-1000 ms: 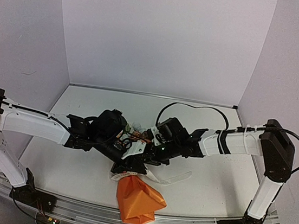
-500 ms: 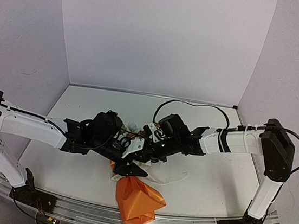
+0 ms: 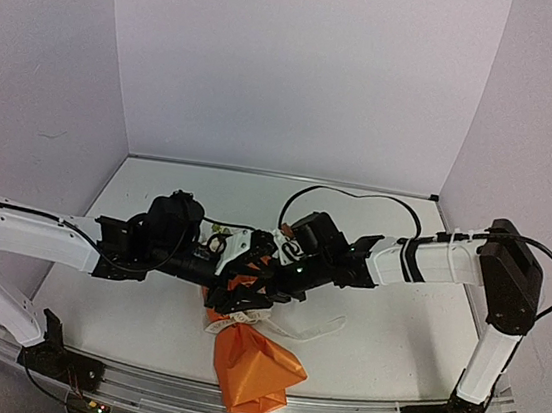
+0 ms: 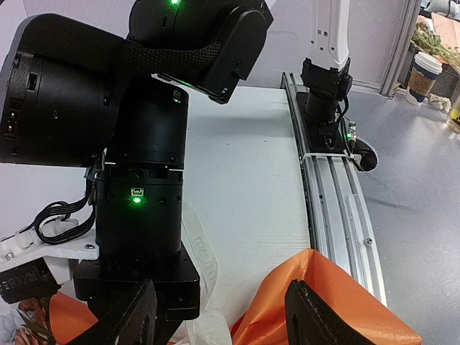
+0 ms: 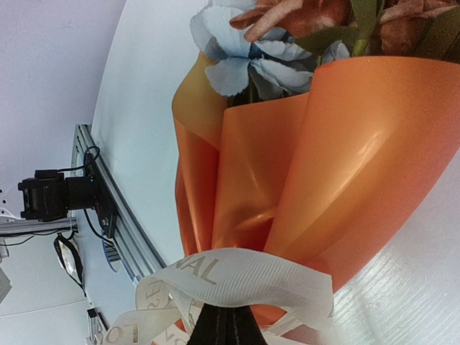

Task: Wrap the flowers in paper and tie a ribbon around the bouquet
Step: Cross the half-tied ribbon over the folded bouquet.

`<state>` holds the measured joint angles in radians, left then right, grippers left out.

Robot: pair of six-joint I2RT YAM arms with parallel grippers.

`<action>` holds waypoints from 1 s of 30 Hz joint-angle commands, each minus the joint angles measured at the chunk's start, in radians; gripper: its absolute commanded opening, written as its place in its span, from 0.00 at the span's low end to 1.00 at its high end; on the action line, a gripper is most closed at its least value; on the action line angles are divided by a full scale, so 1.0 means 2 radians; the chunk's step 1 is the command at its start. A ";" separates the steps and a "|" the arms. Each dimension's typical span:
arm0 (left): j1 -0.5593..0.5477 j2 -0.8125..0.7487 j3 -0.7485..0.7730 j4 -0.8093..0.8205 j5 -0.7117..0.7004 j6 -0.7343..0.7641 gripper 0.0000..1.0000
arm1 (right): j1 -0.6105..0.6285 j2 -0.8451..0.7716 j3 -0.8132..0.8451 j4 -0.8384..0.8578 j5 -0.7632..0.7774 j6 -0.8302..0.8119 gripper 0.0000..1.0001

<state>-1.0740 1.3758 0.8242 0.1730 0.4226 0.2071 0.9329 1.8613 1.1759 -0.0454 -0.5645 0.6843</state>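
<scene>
- Bouquet (image 3: 254, 365) lies at the middle of the tabletop's (image 3: 369, 349) near edge, with orange paper (image 5: 338, 158) cupping blue and rust flowers (image 5: 248, 54).
- Ribbon (image 5: 237, 277) bands the paper's narrow part.
- Right tool (image 5: 224, 327) pinches the ribbon; left tool (image 4: 223, 316) is spread.
- White tabletop stretches from the arms to the far edge.

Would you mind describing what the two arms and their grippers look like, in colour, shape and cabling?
Both the left arm and the right arm have white tubular links joined by bulky, rounded black joint housings. A thin black cable loops off the right arm. The left gripper has flat, matte black fingers. Small green lights glow on the right arm's black wrist.
</scene>
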 commanded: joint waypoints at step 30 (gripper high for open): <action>0.083 0.046 0.026 -0.098 -0.038 -0.216 0.31 | 0.014 -0.026 -0.023 -0.019 0.012 -0.034 0.00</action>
<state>-0.9089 1.4629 0.8130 -0.0167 0.2974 -0.2337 0.9518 1.8603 1.1272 -0.0779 -0.5620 0.6412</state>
